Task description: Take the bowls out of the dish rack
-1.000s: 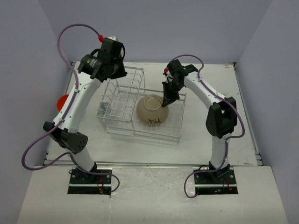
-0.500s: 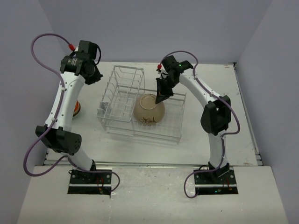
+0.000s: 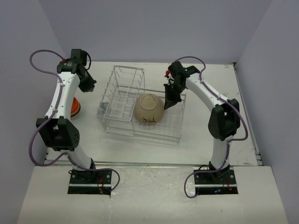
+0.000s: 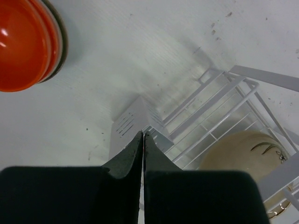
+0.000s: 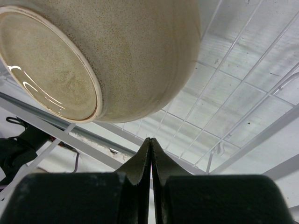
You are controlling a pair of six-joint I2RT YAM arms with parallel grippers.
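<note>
The larger tan bowl lies upside down in the low basket section of the dish rack, its dark markings toward the near side. My right gripper hangs shut and empty just right of this bowl, above the rack's wire floor. A stack of bowls with orange ones on top sits on the table left of the rack, and shows in the left wrist view. My left gripper is shut and empty between that stack and the rack.
The white table is enclosed by grey walls at the back and on both sides. The rack's tall slotted section stands at its left end, close to my left gripper. Purple cables loop off both arms.
My left arm has swung left, away from above the rack's tall section, and its jaws have shut. My right gripper first moved left over the tan bowl's rim, then drew back right.
</note>
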